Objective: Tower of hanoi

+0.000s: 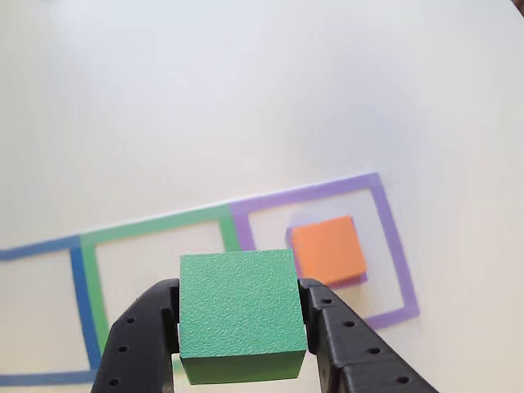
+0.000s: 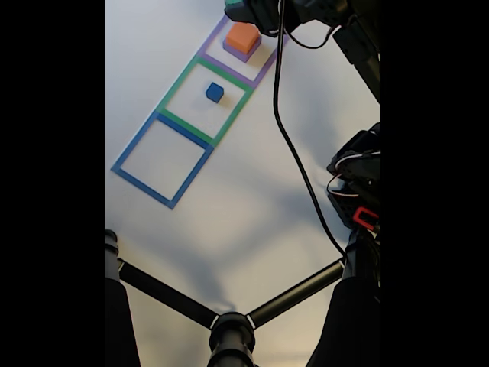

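In the other view my gripper [image 1: 241, 315] is shut on the green block [image 1: 239, 311], its black fingers [image 1: 151, 323] pressing both sides, raised above the white table. Beyond it to the right, the orange block [image 1: 329, 250] sits on the flat purple block [image 1: 348, 282], whose edges just peek out. In the fixed view the gripper [image 2: 246, 9] hovers at the top edge beside the orange block [image 2: 243, 37] stacked on the purple block [image 2: 240, 53]. A sliver of the green block [image 2: 231, 2] shows there. The small blue cube [image 2: 215, 92] lies alone lower down.
Three tape squares run in a row: purple outline [image 2: 263, 69], green outline [image 2: 179, 80] around the blue cube, blue outline [image 2: 137, 145] with nothing in it. A black cable [image 2: 294, 153] and the arm's body [image 2: 359, 183] occupy the right; black tripod legs [image 2: 229, 329] cross the bottom.
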Controlling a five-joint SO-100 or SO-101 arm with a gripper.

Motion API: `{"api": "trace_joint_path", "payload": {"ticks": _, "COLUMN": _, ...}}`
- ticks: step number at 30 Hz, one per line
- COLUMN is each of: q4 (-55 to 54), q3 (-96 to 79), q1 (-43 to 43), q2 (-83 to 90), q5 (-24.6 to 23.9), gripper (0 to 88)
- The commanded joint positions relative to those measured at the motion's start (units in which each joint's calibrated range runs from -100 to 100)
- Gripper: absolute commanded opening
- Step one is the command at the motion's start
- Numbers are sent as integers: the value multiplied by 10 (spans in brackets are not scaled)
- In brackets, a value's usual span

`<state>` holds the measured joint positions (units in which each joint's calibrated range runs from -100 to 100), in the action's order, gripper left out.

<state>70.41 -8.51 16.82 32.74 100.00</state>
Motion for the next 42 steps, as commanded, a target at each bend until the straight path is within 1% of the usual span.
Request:
{"api": "trace_joint_path", "payload": {"ticks": 1, "q4": 81, "q3": 90, "q1": -35, "q2": 33, "q5": 0, "gripper": 30}}
{"api": "trace_joint_path", "payload": {"ticks": 4, "q4": 111, "q3": 106, "q1": -59, "q2": 38, "q5": 0, "gripper": 29}}
{"api": "trace_joint_path", "payload": {"ticks": 10, "q4": 133, "q3": 96, "q1": -112, "q2": 56, "q5": 0, "gripper": 28}}
{"api": "trace_joint_path", "payload": {"ticks": 26, "q4": 136, "q3": -23, "q1": -264, "q2": 145, "q5": 0, "gripper": 28}}
{"api": "trace_joint_path", "payload": {"ticks": 29, "q4": 119, "q3": -58, "q1": -285, "q2": 155, "q5": 0, "gripper": 28}}
{"api": "trace_joint_path", "payload": {"ticks": 32, "q4": 61, "q3": -133, "q1": -292, "q2": 165, "q5": 0, "gripper": 28}}
{"api": "trace_joint_path", "payload": {"ticks": 34, "q4": -4, "q3": -204, "q1": -293, "q2": 173, "q5": 0, "gripper": 28}}
{"api": "trace_joint_path", "payload": {"ticks": 38, "q4": -181, "q3": -354, "q1": -294, "q2": 177, "q5": 0, "gripper": 27}}
{"api": "trace_joint_path", "payload": {"ticks": 42, "q4": -326, "q3": -441, "q1": -295, "q2": 143, "q5": 0, "gripper": 27}}
